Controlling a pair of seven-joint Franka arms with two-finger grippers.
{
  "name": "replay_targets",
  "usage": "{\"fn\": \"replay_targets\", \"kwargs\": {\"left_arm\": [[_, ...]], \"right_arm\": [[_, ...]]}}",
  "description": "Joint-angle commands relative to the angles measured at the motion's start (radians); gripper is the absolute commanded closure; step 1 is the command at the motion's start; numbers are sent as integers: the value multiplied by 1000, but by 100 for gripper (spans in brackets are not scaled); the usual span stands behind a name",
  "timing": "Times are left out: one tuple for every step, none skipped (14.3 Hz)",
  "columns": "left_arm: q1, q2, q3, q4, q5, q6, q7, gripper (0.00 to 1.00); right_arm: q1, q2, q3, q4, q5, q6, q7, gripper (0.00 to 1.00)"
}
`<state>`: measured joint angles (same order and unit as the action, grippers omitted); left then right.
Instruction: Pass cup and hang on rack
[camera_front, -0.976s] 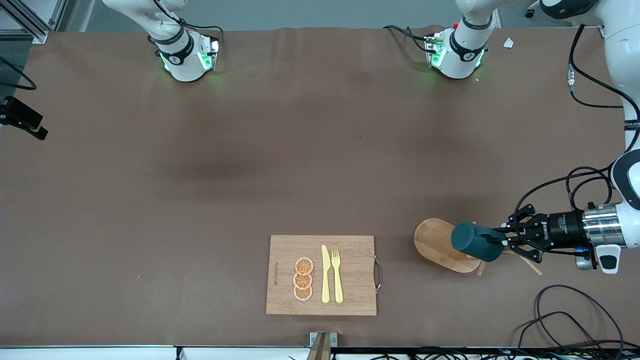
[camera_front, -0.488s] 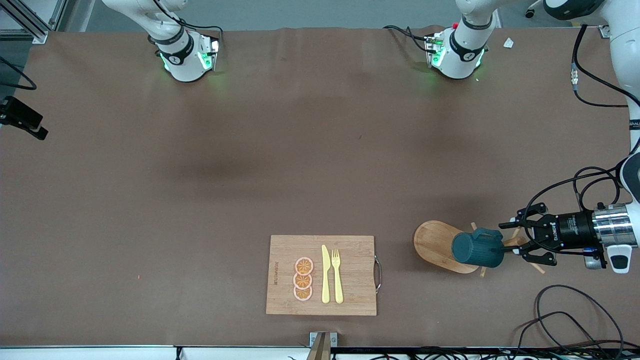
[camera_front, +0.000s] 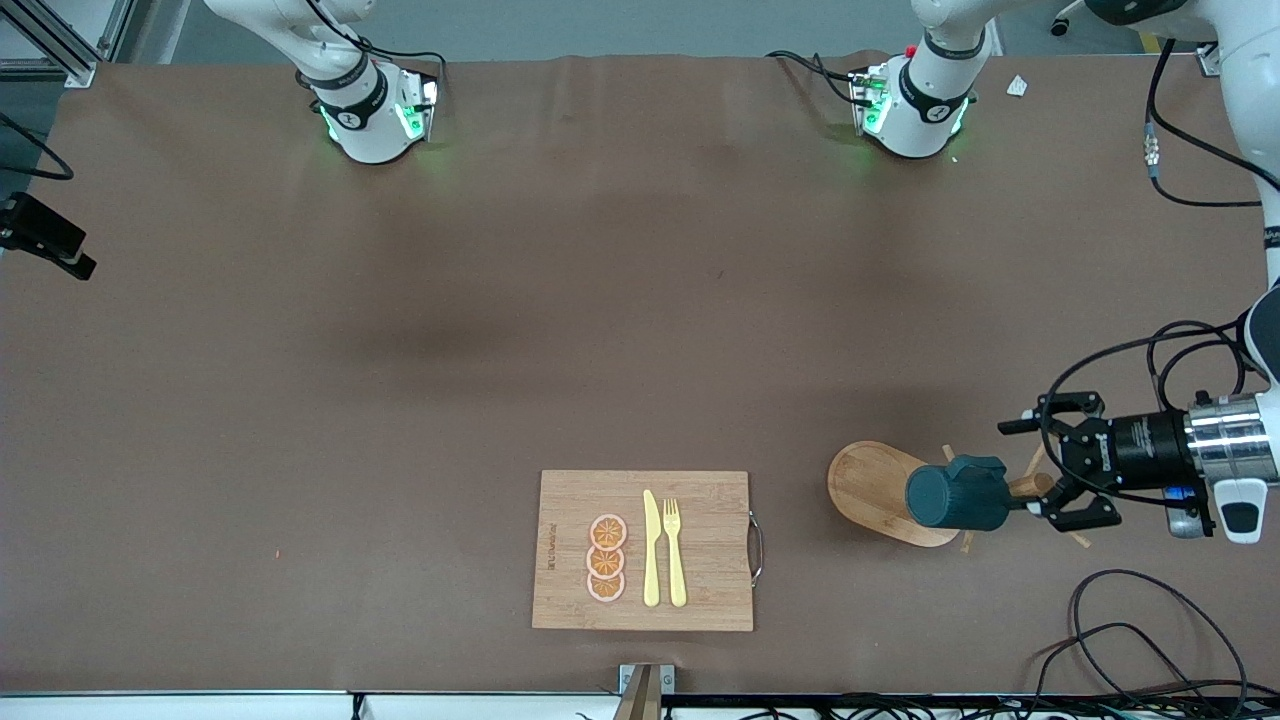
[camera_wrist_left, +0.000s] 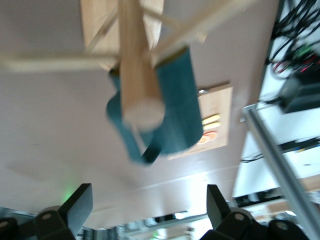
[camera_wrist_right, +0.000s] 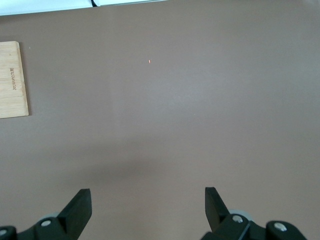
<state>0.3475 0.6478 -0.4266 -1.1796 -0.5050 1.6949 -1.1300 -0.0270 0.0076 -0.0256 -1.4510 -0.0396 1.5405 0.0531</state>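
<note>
Bamboo makes up the rectangular cutting board (camera_front: 642, 550) you see near the front edge of the table; a short line of dark print runs along its end toward the right arm, too small to read. On it lie three orange slice pieces (camera_front: 606, 559), a yellow plastic knife (camera_front: 651, 548) and a yellow plastic fork (camera_front: 675, 552), with a metal handle (camera_front: 757, 548) at the end facing the rack.

Beside that board, toward the left arm's end, stands the light wooden mug tree rack (camera_front: 880, 492) on its oval base. Your small dark teal ribbed cup (camera_front: 957, 494) hangs on one of its pegs, against the central post, and hides part of the base.

Note the left gripper (camera_front: 1040, 470): it has released, its fingers spread wide just beside the cup and touching nothing. Loose black cables (camera_front: 1130, 630) lie on the table near it.

The right gripper (camera_wrist_right: 148, 212) waits with fingers parted over bare brown tabletop (camera_front: 500, 300), holding nothing.
</note>
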Motion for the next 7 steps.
{"fn": "replay_targets", "kwargs": {"left_arm": [[-32,-114,-33,-15,110,-66,6,0],[-33,-141,-70,-15,155,-90,6,0],[-32,-163,-114,-15,214,-119,6,0],[-29,-184,-157,-15,271,-145,7,0],[-30,-204,-203,-15,339,-167,21,0],[-28,-218,-246,-15,397,-190,62,0],[-28,-235,-286,-15,460,-220,126,0]], "right_arm": [[5,5,0,14,-16,-11,-6,0],[5,5,0,14,-16,-11,-6,0],[5,5,0,14,-16,-11,-6,0],[5,5,0,14,-16,-11,-6,0],[5,5,0,14,-16,-11,-6,0],[5,5,0,14,-16,-11,-6,0],[5,5,0,14,-16,-11,-6,0]]}}
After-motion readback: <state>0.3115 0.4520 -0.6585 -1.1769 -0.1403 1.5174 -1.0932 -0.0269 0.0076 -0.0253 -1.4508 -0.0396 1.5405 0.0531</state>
